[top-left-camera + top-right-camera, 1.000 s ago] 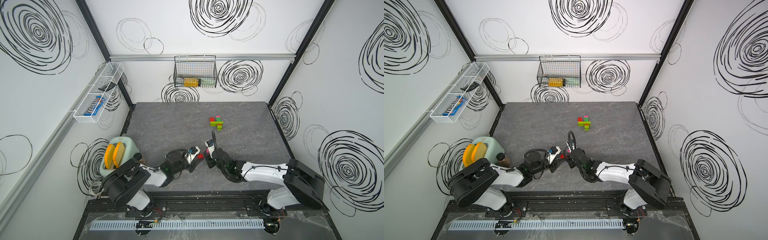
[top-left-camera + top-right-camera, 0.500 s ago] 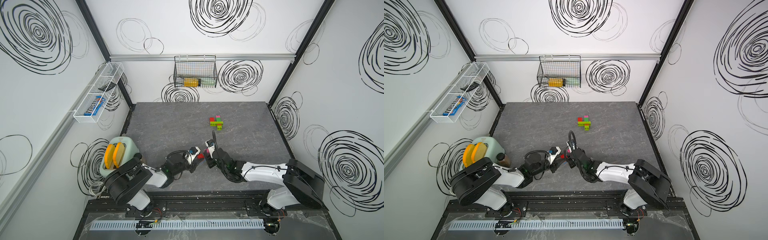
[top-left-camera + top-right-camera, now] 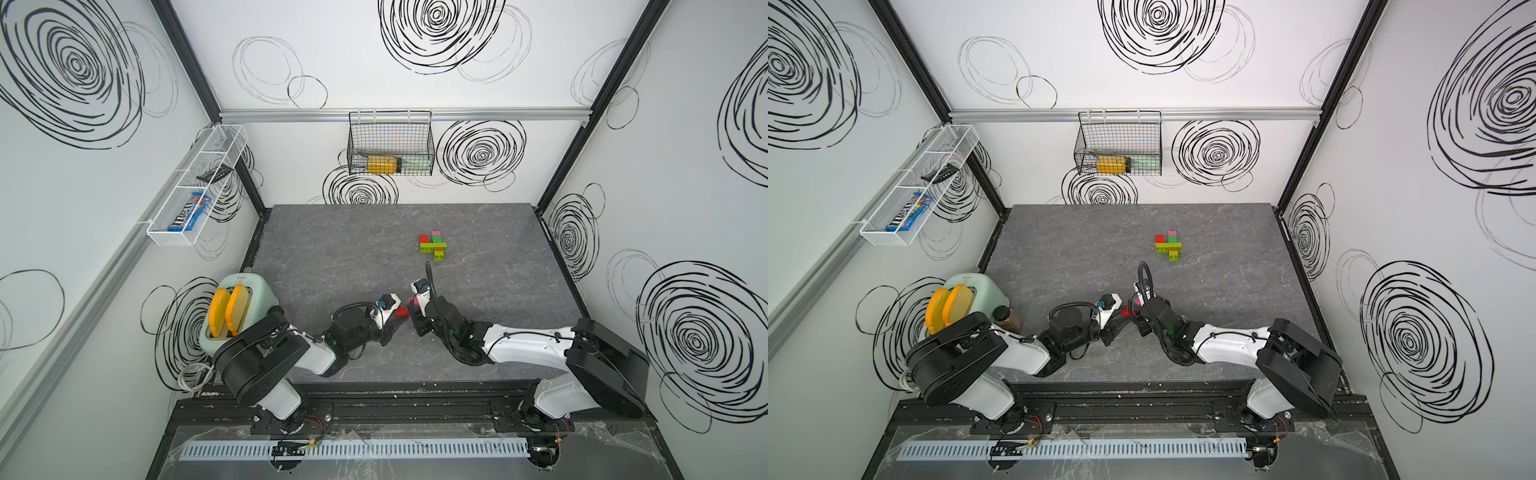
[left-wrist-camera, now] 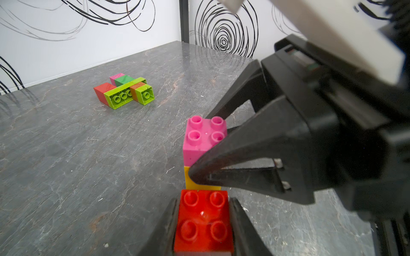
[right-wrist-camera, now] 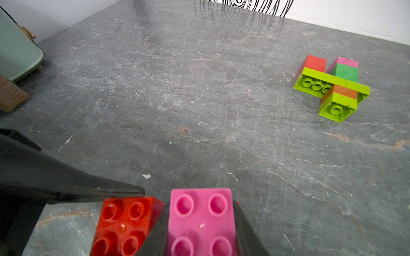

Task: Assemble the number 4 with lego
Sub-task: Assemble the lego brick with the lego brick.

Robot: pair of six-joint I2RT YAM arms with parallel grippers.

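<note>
Our left gripper (image 4: 203,200) clamps a glossy four-studded red brick (image 4: 203,223); just beside it, our right gripper (image 5: 200,205) pinches a pink brick (image 5: 200,221). Only the left wrist view shows a yellow brick (image 4: 189,184) under the pink. Further right, well apart, the joined lego (image 3: 433,246) lies flat on the veined grey table (image 3: 332,257), open room around.

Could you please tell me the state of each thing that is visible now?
left gripper: shut on the red brick
right gripper: shut on the pink brick
pink brick: stacked on a yellow brick
lego figure: joined, lying flat on the table, ungripped
toaster: two yellow slices in its slots
</note>
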